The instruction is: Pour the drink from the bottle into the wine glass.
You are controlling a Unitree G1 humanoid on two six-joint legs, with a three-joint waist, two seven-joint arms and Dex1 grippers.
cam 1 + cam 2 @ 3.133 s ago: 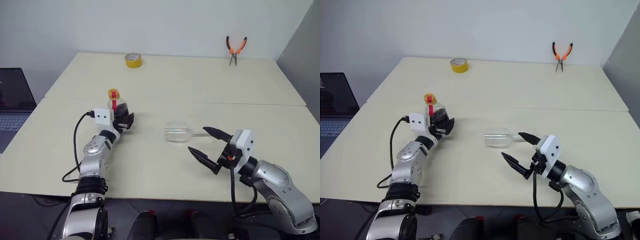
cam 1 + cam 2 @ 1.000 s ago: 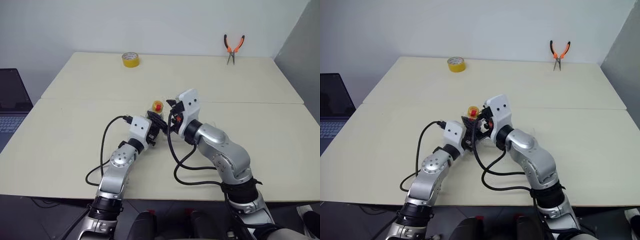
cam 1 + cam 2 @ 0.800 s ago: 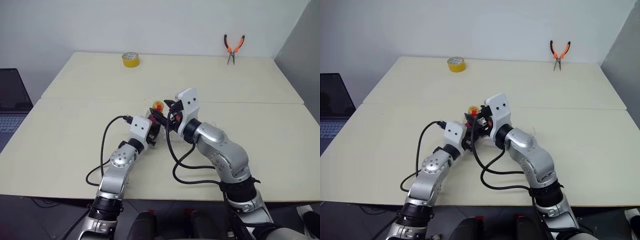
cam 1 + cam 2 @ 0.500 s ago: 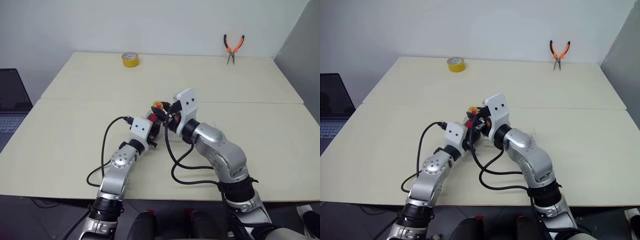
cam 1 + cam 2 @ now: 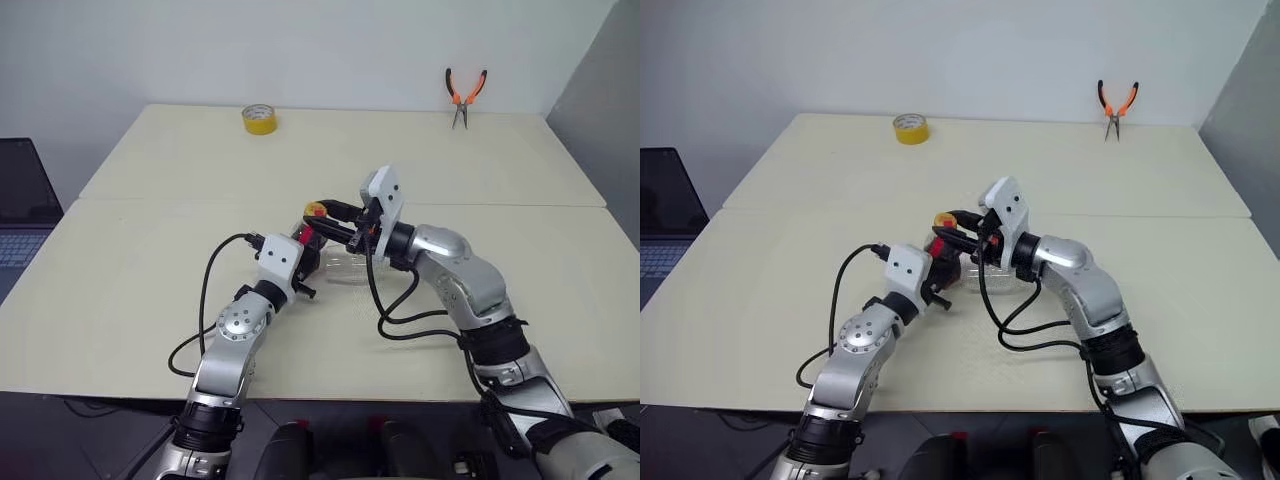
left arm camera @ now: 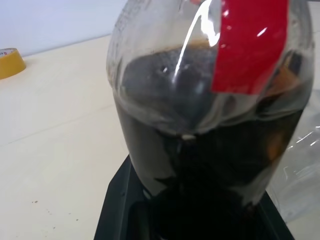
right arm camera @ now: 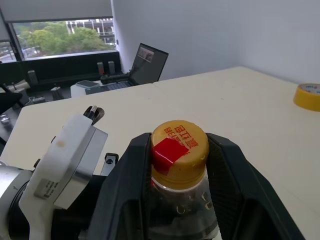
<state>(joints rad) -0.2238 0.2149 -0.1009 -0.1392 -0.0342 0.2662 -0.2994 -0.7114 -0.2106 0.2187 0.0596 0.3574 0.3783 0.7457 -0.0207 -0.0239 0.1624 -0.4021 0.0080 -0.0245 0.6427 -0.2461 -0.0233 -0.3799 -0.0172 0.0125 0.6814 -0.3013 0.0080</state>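
My left fingers [image 6: 200,220] pinch the bottle [image 6: 210,100] body upright; right fingers [image 7: 175,150] clamp its cap [image 7: 179,145]. Risk: if my left grip slips while I twist, the bottle spins and the drink [image 6: 200,150] spills. Glass [image 5: 345,268] lies on its side on the worktop [image 5: 150,260], just beside the bottle, right of it.

Head stereo pair: high, looking fwd & down over the table [image 5: 120,290]; both eyes share nearly the same field, slight sideways offset. Tape roll [image 5: 259,119] at 11 o'clock, pliers [image 5: 462,92] at 1 o'clock, far edge. Left wrist cam: v. close on the bottle [image 6: 210,115], tape roll in background, so shared w/ head views. Right wrist cam: close above the cap [image 7: 179,147], facing back toward a laptop [image 7: 149,58] & windows; also catches tape roll.
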